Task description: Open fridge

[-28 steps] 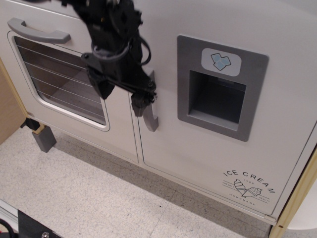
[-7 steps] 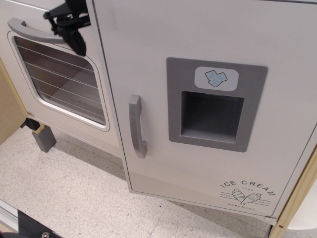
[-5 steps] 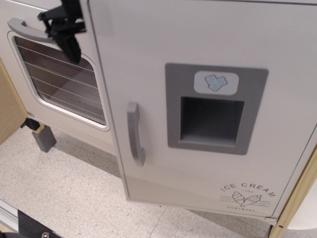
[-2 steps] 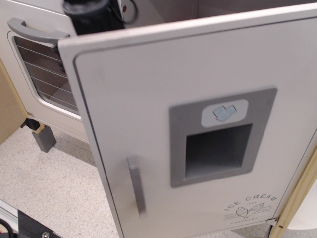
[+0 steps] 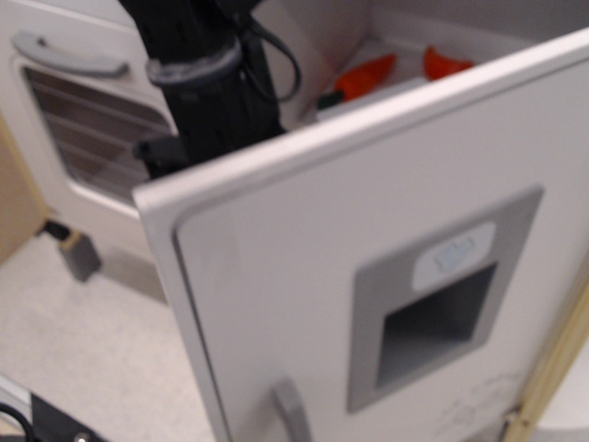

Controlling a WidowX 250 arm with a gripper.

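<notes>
— Fridge door (image 5: 304, 304), where does it sit?
— It fills the right and lower part of the view, swung well out from the cabinet, its thick top edge running diagonally from lower left up to the right.
— What shows past that edge?
— The open interior (image 5: 340, 37) with two orange items (image 5: 366, 75) on a shelf. The grey dispenser panel (image 5: 442, 295) and the top of the grey handle (image 5: 290, 410) are on the door's face.
— Room to the left?
— Bare speckled floor (image 5: 92, 350) lies between the door's free edge and the oven door (image 5: 83, 120).
— And the arm?
— The black arm (image 5: 207, 83) comes down from the top, just behind the door's upper-left corner, cables looped beside it.
— Its gripper?
— Hidden behind the door; whether it is clenched or released I cannot tell.
</notes>
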